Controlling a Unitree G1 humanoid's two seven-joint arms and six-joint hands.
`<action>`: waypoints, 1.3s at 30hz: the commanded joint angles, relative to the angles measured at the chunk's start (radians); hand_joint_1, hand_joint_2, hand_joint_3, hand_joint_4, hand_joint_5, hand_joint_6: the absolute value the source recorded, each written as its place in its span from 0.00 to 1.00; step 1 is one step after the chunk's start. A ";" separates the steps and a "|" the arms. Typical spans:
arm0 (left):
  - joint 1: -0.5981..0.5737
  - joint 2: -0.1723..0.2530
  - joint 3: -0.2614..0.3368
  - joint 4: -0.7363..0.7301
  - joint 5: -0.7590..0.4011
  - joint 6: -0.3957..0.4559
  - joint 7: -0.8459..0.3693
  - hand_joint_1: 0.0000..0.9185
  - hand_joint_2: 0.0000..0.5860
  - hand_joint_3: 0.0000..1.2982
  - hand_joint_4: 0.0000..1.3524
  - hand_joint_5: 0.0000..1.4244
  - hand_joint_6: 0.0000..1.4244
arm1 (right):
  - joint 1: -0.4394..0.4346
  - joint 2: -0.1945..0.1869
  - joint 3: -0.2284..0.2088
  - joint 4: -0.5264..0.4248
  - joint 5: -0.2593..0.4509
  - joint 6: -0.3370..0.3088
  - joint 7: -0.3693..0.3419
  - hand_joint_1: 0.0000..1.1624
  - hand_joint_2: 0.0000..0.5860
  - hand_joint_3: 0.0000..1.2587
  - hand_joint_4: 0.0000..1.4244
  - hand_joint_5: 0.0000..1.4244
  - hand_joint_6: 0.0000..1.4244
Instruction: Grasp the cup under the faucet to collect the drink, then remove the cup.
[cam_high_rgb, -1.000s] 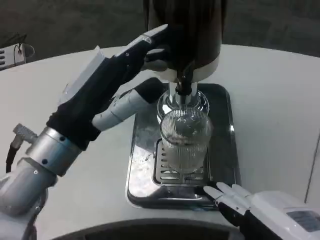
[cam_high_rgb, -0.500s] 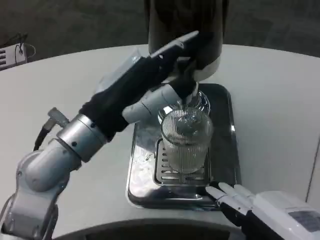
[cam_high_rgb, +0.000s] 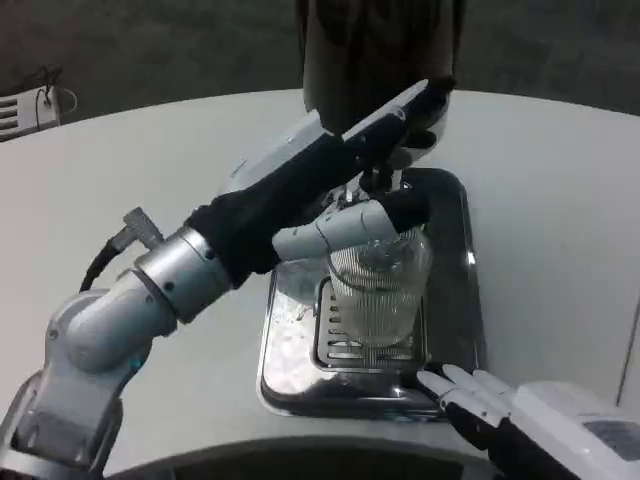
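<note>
Your left arm reaches up and across from the lower left, silver forearm angled toward the middle of the view. Your left hand (cam_high_rgb: 345, 175) is stretched out long, white back up, black-tipped fingers extended toward the upper right, thumb lying lower and pointing right. Whether those fingers press anything, you can't tell. Your right hand (cam_high_rgb: 500, 405) sits low at the bottom right, palm down, fingers spread and pointing left, holding nothing.
</note>
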 joint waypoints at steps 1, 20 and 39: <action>0.004 0.038 -0.070 0.030 0.093 0.005 -0.052 0.00 0.02 0.02 0.00 0.05 0.09 | -0.001 -0.002 0.009 -0.014 0.017 0.038 -0.008 0.47 0.76 0.05 0.00 0.00 0.04; -0.067 0.060 -0.154 0.128 0.169 -0.060 -0.062 0.00 0.00 0.01 0.00 0.02 0.08 | 0.001 0.087 -0.100 0.058 0.286 0.320 -0.277 0.59 0.45 0.00 0.00 0.09 0.07; -0.074 0.068 -0.142 0.133 0.157 -0.065 -0.059 0.00 0.00 0.01 0.00 0.02 0.07 | -0.102 0.010 -0.020 0.386 0.444 0.221 -0.663 0.68 0.37 0.00 0.00 0.05 0.04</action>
